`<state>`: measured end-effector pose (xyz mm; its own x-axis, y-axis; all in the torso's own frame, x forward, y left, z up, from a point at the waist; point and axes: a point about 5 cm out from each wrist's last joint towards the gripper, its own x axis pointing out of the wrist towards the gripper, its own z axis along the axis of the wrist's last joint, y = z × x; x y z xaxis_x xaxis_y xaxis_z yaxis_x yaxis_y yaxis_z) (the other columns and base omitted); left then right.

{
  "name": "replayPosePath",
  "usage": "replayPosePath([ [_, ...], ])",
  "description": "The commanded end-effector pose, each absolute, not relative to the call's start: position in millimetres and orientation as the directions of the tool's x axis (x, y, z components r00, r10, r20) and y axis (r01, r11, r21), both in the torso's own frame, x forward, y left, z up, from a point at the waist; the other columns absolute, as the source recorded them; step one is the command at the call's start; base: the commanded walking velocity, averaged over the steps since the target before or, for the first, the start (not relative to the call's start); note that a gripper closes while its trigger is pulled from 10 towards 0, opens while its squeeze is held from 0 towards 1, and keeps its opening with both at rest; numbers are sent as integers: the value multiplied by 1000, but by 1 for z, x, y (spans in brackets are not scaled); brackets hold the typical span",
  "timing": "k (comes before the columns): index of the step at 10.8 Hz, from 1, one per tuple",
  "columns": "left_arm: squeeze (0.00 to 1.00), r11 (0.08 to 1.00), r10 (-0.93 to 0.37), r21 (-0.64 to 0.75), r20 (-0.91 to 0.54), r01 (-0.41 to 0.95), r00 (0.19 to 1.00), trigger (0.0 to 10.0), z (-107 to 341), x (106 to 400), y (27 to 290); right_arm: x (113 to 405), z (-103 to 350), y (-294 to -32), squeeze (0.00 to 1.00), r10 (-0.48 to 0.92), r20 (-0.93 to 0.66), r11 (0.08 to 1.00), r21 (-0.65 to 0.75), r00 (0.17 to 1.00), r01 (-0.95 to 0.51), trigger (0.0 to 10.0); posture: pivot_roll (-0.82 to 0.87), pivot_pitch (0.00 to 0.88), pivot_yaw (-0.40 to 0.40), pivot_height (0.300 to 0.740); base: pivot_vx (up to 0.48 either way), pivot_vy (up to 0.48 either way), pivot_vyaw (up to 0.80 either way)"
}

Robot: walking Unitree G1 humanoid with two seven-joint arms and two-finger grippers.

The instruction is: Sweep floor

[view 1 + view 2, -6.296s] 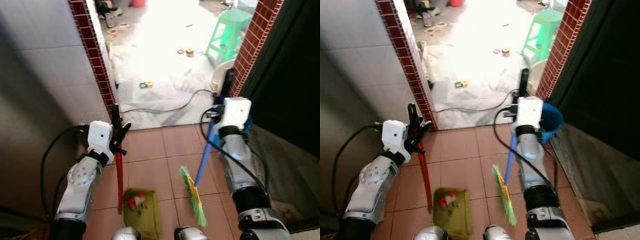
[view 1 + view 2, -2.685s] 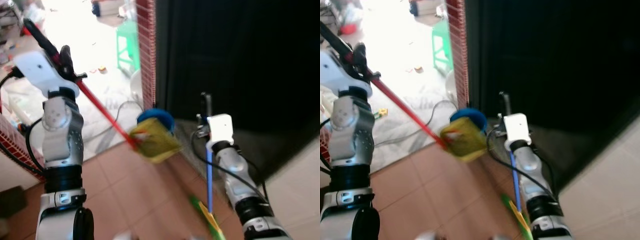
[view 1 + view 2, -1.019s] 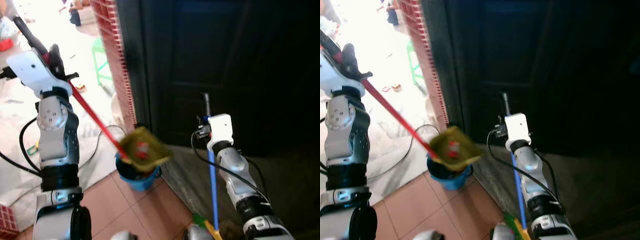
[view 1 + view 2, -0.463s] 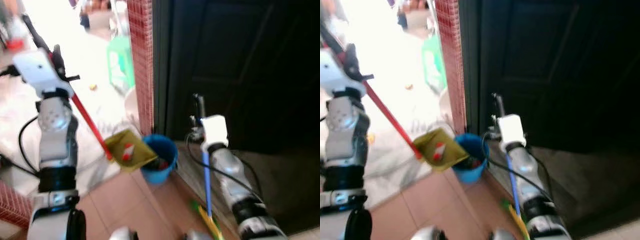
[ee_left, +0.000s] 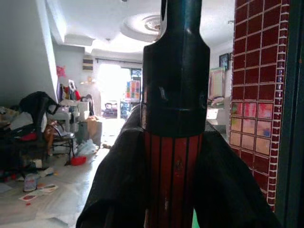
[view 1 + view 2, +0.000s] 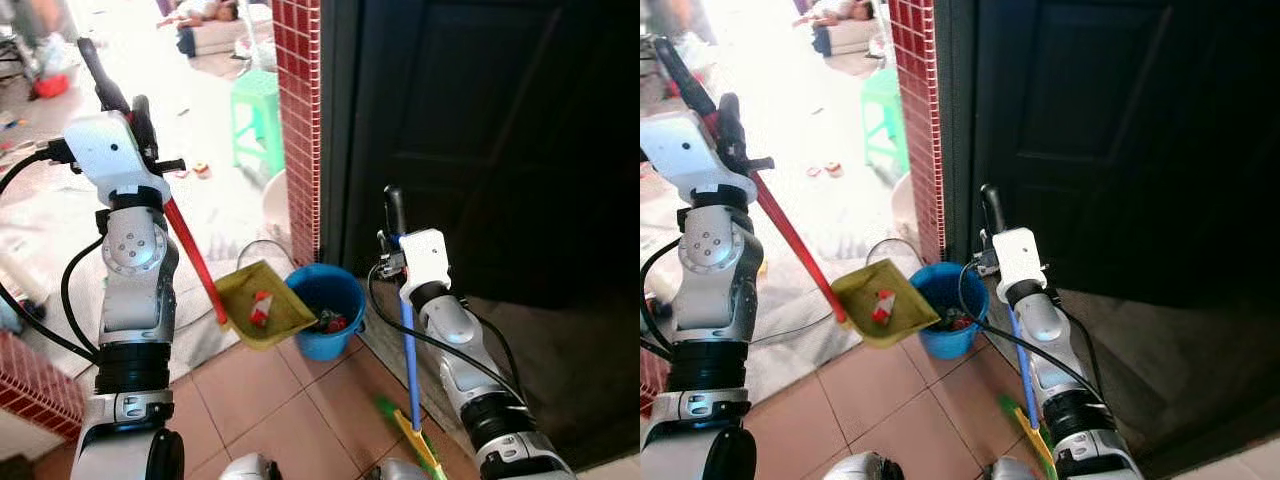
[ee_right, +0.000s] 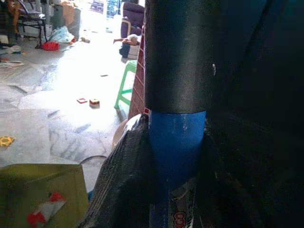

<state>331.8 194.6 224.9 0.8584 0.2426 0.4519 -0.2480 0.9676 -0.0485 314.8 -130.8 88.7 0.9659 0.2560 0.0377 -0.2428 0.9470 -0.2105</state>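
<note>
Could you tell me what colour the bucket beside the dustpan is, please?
The round plastic bucket is blue, clearest in the left eye view.

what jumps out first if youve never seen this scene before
The yellow-green plastic dustpan, held up on its red handle by the left gripper, hovers beside the round blue plastic bucket at the foot of the red brick-tiled pillar, carrying a red and white scrap. The right gripper holds the blue-handled broom upright before the dark door.
</note>
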Motion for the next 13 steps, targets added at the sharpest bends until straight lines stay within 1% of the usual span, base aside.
replayPosePath([
  [1, 0, 969, 233, -61, 547, -239, 804, 10000, 246, 327, 194, 319, 99, -129, 0, 268, 78, 943, -224, 960, -245, 10000, -90, 0, 49, 740, 0, 0, 0],
  [4, 0, 973, 184, 6, 588, -232, 788, 10000, 250, 331, 181, 317, 99, -127, 0, 276, 79, 942, -222, 958, -253, 10000, -95, 0, 51, 740, 0, 0, 0],
  [7, 0, 982, 98, 66, 625, -178, 774, 10000, 251, 341, 152, 312, 97, -133, 0, 248, 77, 948, -222, 966, -226, 10000, -120, 6, 66, 740, 0, 0, 0],
  [10, 0, 979, -110, 201, 664, -35, 739, 10000, 243, 337, 101, 311, 97, -132, 0, 245, 76, 949, -220, 966, -224, 10000, -118, 17, 69, 740, 0, 0, 0],
  [12, 0, 961, -227, 268, 643, 62, 731, 10000, 231, 334, 76, 312, 98, -129, 0, 247, 81, 950, -215, 966, -225, 10000, -116, 18, 72, 740, 0, 0, 0],
  [13, 0, 930, -330, 343, 616, 134, 715, 10000, 222, 331, 62, 312, 98, -128, 0, 247, 83, 951, -213, 965, -225, 10000, -115, 15, 72, 740, 0, 0, 0],
])
